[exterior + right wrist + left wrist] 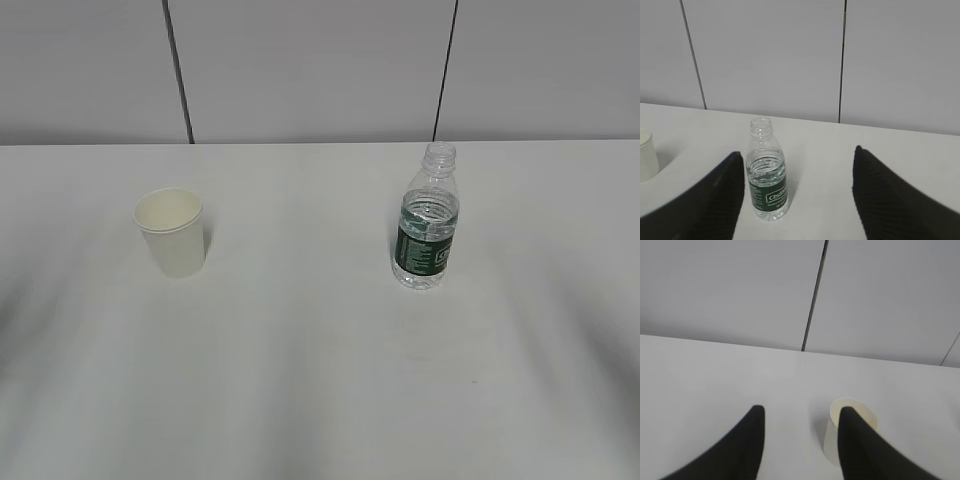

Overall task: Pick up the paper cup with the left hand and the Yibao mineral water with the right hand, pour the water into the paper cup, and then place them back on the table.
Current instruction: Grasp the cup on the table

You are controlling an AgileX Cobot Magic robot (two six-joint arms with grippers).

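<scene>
The cream-white paper cup (171,231) stands upright on the left of the white table (300,330). The uncapped Yibao mineral water bottle (427,220), with a dark green label and clear water inside, stands on the right. Neither arm shows in the exterior view. In the left wrist view my left gripper (799,412) is open and empty; the cup (832,437) stands beyond it, partly hidden behind the right finger (860,450). In the right wrist view my right gripper (797,156) is open and empty; the bottle (767,172) stands ahead, just inside the left finger (715,200).
A grey panelled wall (310,70) with dark vertical seams runs behind the table's far edge. The cup also shows at the left edge of the right wrist view (647,156).
</scene>
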